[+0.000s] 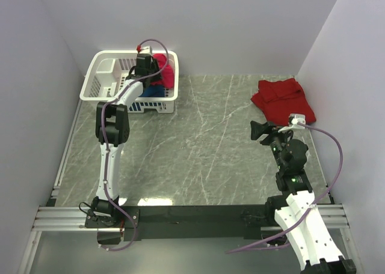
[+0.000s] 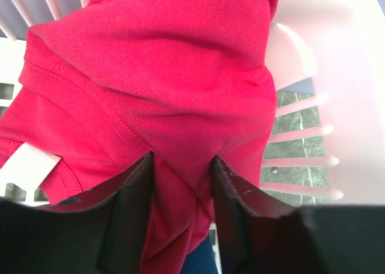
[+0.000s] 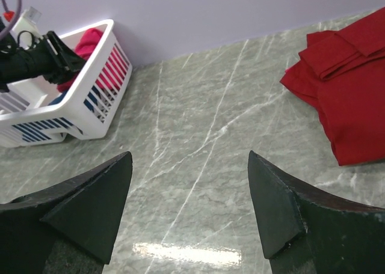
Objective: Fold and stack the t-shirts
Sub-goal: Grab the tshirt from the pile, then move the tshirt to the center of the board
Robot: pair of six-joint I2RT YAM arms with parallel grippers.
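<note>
One dark red t-shirt (image 1: 283, 98) lies folded well right of the basket (image 1: 96, 76); two wait inside it. My left gripper (image 2: 180, 166) is closing its jaws on the magenta t-shirt (image 2: 156, 76), with the blue t-shirt (image 2: 198, 263) beneath. The right gripper (image 3: 189, 157) has its jaws apart and holds nothing.

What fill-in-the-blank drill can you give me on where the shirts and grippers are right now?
1. The left gripper is closing on a fold of the magenta t-shirt inside the white ____.
2. A third t-shirt, coloured ____, shows beneath it.
3. The darker red t-shirt lies on the table nearest the ____ arm.
4. The right gripper is ____ and holds nothing.
Missing words: basket; dark blue; right; open.
</note>
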